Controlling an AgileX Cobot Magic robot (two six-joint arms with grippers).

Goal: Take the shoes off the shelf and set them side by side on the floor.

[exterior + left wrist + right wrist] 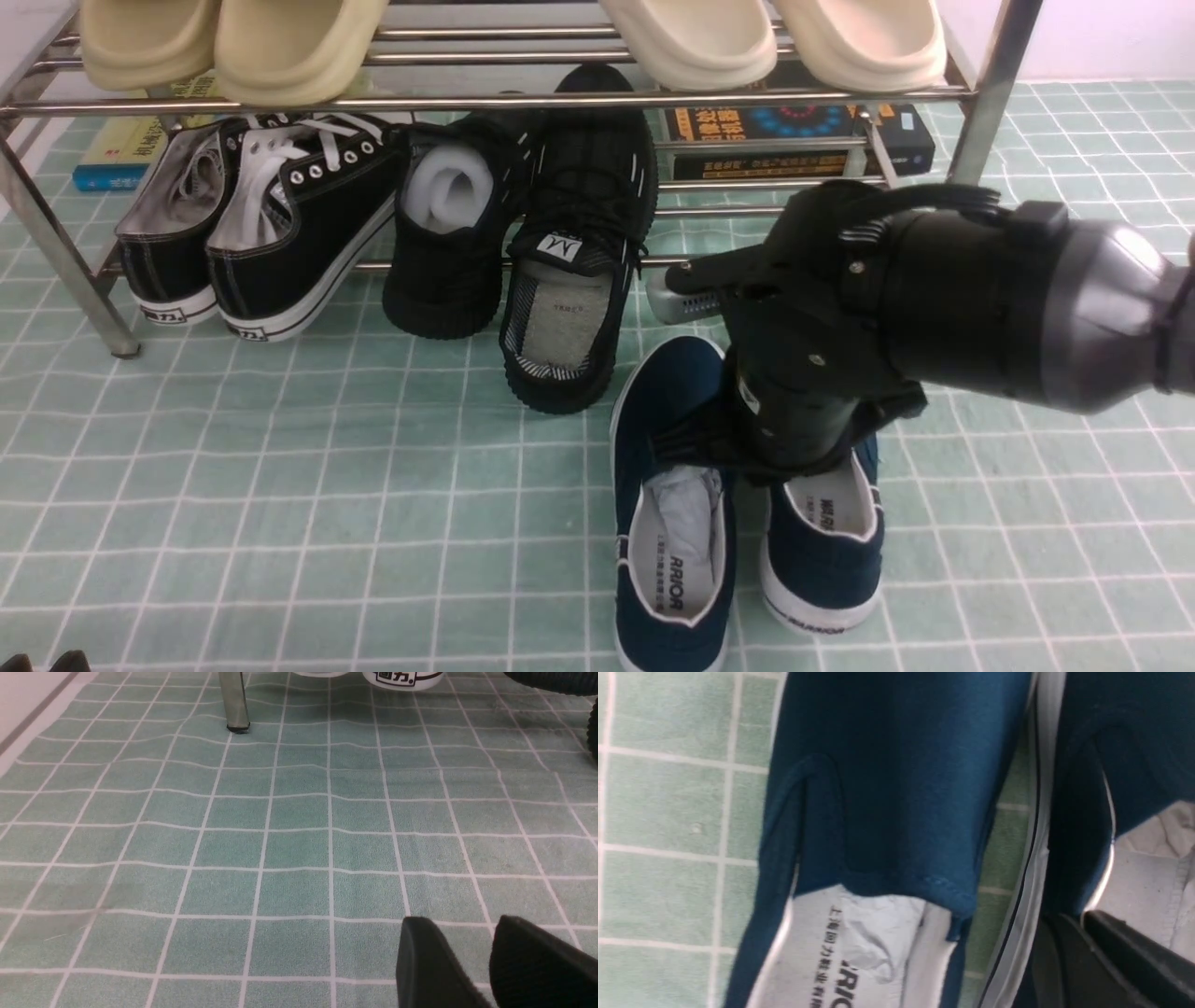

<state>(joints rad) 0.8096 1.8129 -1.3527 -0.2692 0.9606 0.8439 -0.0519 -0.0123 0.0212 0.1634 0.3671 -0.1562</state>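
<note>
My right jaws are pinched nearly together on the inner side wall of the right navy shoe (826,551), which is still tilted with its heel off the floor (280,485) just beside the left navy shoe (667,523). My left jaws hang apart and empty over bare floor. If I pull away before letting go fully, the soft canvas may catch and drag the shoe, twisting it or shoving it into the other one and spoiling the side-by-side line. The black knit sneakers (523,233) lean at the shelf (523,101), where a wide swing could knock them.
</note>
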